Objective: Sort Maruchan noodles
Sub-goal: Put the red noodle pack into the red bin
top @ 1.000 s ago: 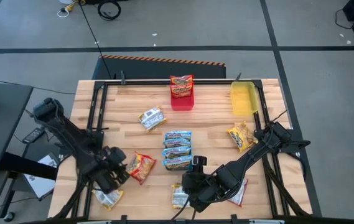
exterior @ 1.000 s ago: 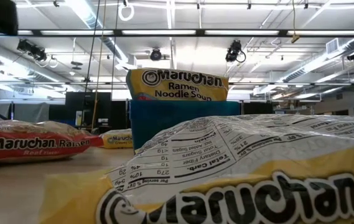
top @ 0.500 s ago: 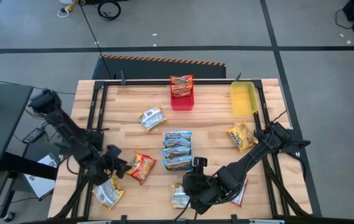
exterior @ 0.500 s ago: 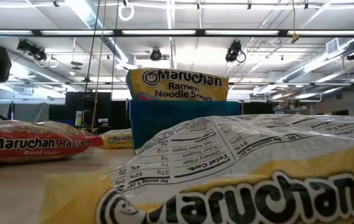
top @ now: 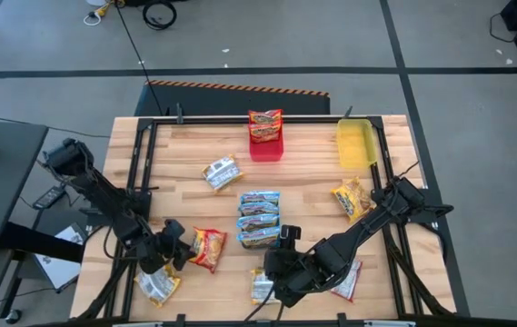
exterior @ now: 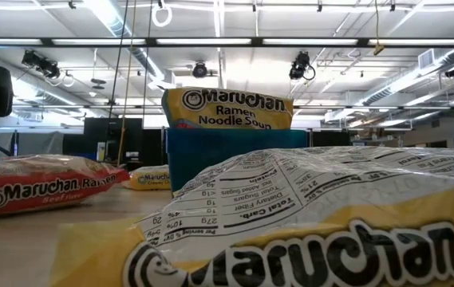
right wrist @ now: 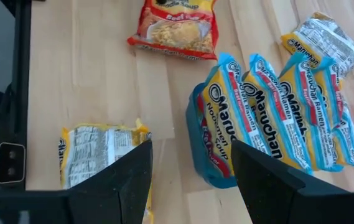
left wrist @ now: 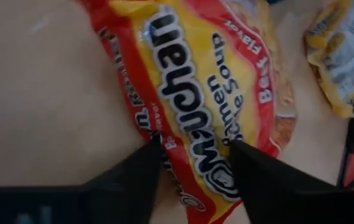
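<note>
Your left hand [top: 178, 252] straddles one red packet [top: 207, 247], fingers apart, not clamped. Your right hand [top: 272, 280] gapes over one yellow packet [top: 260, 287]. Four blue packets [top: 259, 219] fill the desk's [top: 313, 182] blue tray [right wrist: 196, 143].

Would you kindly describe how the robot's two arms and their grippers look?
Both arms are black, slim and jointed, with bulky rounded joints. The left gripper and right gripper each end in two dark, wedge-shaped fingers. A small boxy black block sits near the right arm's wrist.
</note>
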`<act>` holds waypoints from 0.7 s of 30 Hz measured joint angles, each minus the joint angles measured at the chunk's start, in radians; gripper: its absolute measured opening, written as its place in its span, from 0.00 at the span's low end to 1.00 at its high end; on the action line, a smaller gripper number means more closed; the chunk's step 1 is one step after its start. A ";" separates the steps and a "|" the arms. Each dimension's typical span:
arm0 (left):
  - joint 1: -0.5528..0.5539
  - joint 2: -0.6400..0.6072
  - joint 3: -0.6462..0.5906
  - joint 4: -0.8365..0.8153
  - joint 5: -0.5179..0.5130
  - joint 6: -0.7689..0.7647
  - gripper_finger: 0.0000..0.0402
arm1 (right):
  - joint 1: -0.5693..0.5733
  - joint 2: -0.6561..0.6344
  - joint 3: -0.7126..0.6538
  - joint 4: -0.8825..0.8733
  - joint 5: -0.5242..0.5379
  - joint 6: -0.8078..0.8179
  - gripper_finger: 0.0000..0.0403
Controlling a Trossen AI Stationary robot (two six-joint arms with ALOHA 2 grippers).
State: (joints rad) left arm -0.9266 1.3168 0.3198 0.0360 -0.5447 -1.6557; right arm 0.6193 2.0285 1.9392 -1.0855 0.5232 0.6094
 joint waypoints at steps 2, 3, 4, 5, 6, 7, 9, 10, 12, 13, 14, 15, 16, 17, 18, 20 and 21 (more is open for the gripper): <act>0.000 0.008 0.002 0.004 -0.012 0.048 0.38 | -0.006 0.000 0.000 0.000 0.000 -0.007 0.55; 0.000 0.009 0.001 0.010 -0.021 0.076 0.32 | -0.008 0.000 0.000 0.000 0.001 -0.015 0.55; -0.001 0.009 0.001 0.018 -0.032 0.108 0.25 | -0.009 0.000 0.000 0.000 0.006 -0.029 0.55; -0.001 0.007 0.001 0.028 -0.044 0.135 0.18 | -0.011 0.000 0.000 0.000 0.019 -0.044 0.55; 0.000 0.000 -0.001 0.035 -0.056 0.165 0.10 | -0.012 0.000 0.000 0.000 0.037 -0.061 0.55; 0.000 -0.005 -0.005 0.042 -0.079 0.195 0.05 | -0.012 0.000 0.000 0.000 0.061 -0.072 0.55; 0.003 -0.029 -0.001 0.053 -0.110 0.274 0.04 | -0.012 -0.002 0.000 0.001 0.106 -0.090 0.55; 0.006 -0.047 0.014 0.045 -0.120 0.317 0.04 | -0.013 -0.006 0.000 0.004 0.121 -0.094 0.55; 0.017 -0.083 0.056 -0.010 -0.127 0.403 0.03 | -0.017 -0.020 0.000 0.012 0.137 -0.099 0.55; 0.026 -0.104 0.084 -0.059 -0.129 0.447 0.03 | -0.021 -0.031 0.000 0.017 0.138 -0.104 0.55; 0.035 -0.122 0.121 -0.117 -0.130 0.500 0.03 | -0.027 -0.041 0.000 0.021 0.133 -0.104 0.55; 0.044 -0.138 0.165 -0.178 -0.134 0.558 0.03 | -0.037 -0.050 0.000 0.028 0.115 -0.105 0.55; 0.053 -0.151 0.215 -0.242 -0.144 0.614 0.03 | -0.049 -0.058 0.000 0.039 0.088 -0.111 0.55; 0.058 -0.158 0.274 -0.308 -0.163 0.674 0.03 | -0.063 -0.065 0.000 0.053 0.061 -0.120 0.55; 0.062 -0.158 0.333 -0.365 -0.181 0.739 0.03 | -0.075 -0.071 0.000 0.072 0.039 -0.140 0.55; 0.065 -0.154 0.439 -0.453 -0.225 0.873 0.03 | -0.100 -0.079 0.000 0.128 0.010 -0.204 0.55; 0.065 -0.146 0.481 -0.468 -0.243 0.937 0.03 | -0.110 -0.080 0.000 0.161 0.003 -0.244 0.55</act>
State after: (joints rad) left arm -0.8617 1.1712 0.8007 -0.4323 -0.7876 -0.7191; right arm 0.5092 1.9484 1.9392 -0.9246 0.5263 0.3654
